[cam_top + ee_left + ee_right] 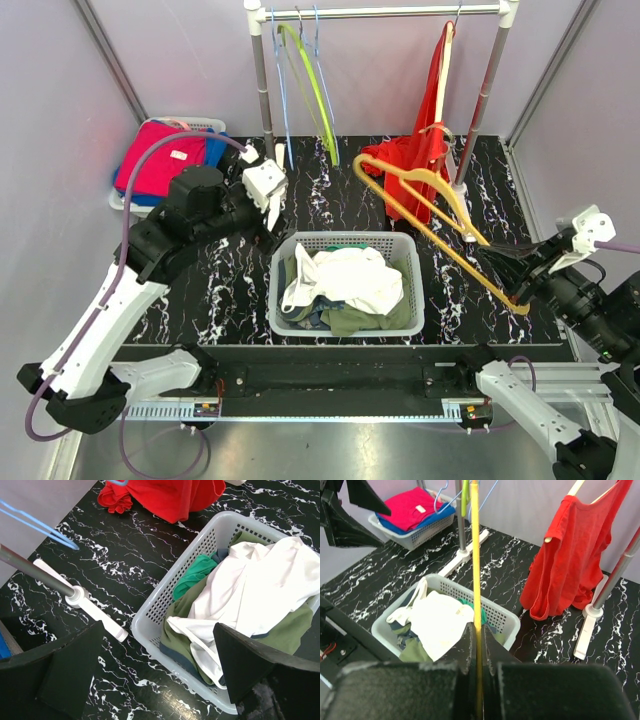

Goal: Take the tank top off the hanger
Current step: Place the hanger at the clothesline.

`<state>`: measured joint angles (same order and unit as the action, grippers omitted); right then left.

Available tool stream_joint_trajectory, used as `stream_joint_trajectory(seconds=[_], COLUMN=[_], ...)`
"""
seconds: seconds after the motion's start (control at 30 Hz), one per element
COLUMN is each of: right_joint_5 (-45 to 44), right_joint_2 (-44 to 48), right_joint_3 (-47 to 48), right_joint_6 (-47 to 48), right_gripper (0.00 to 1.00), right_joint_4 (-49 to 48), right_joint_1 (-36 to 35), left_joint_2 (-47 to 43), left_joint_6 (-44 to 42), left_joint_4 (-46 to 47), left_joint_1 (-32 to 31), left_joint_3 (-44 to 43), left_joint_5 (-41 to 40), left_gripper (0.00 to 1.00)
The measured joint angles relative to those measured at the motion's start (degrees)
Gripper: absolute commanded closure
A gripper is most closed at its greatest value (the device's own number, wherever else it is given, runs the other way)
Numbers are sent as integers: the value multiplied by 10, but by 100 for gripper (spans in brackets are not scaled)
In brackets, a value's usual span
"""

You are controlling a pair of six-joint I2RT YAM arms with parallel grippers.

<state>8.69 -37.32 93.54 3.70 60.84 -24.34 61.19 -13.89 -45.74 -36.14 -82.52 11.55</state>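
Two hands are operating: the right hand (492,264), at 4 o'clock, is pinching the yellow hanger (476,555); the left hand (268,196) is hovering spread wide at 10 o'clock of the basket (276,300). The red tank top (412,160) is hanging from the rail (380,12) at 1 o'clock, hem touching the surface (230,290).

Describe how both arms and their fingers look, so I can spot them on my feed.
Both arms match: the left arm and right arm have white links, bulky black joints and a white housing at the wrist. A purple cable runs along each. The fingers are matte black and wedge-shaped, with flat inner faces.
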Motion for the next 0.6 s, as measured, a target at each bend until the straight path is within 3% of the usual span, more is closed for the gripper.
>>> stream_joint_trajectory(seconds=[0.17, 0.37, 0.6], right_joint_5=[-23, -63, -105], right_joint_2=[-23, -117, -222], right_joint_3=[25, 83, 86], right_joint_6=[-18, -41, -64], right_gripper=[100, 100, 100], right_joint_4=[-19, -66, -146], right_joint_1=[0, 0, 0], left_joint_2=[-1, -12, -14], left_joint_6=[7, 0, -8], left_joint_4=[0, -1, 4], left_joint_1=[10, 10, 10], left_joint_3=[0, -1, -26], left_joint_5=[-4, -12, -34], left_gripper=[1, 1, 1])
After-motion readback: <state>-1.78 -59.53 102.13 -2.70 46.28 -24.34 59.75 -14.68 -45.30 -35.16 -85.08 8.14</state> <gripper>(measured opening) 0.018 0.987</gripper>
